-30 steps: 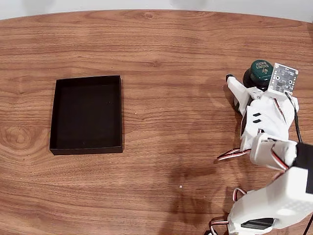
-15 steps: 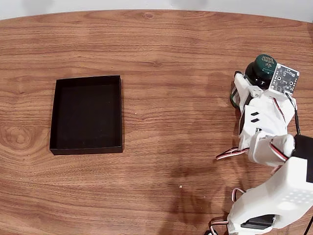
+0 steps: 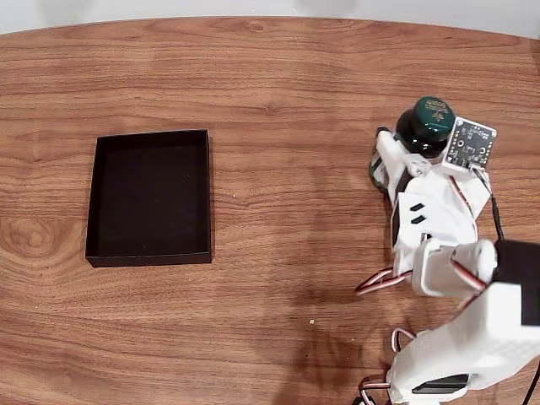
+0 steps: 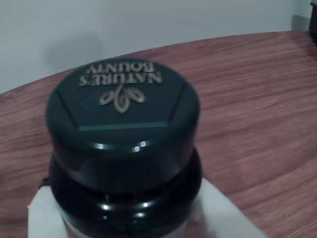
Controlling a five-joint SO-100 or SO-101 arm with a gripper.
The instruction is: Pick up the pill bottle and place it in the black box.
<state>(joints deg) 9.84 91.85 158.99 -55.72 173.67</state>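
Item: pill bottle [image 3: 426, 125], clamped in my claw [image 3: 403, 148], now shifted toward nine o'clock from its earlier spot. Destination: black box [image 3: 150, 197], well apart at nine o'clock; carry under way.

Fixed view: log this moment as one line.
tool: shut on small dark green glass pill bottle | shallow matte black box: empty, far left in fixed view | placement: not yet done

wood table [image 3: 278, 76] | pale wall [image 4: 148, 25] | small white speck [image 3: 311, 321]
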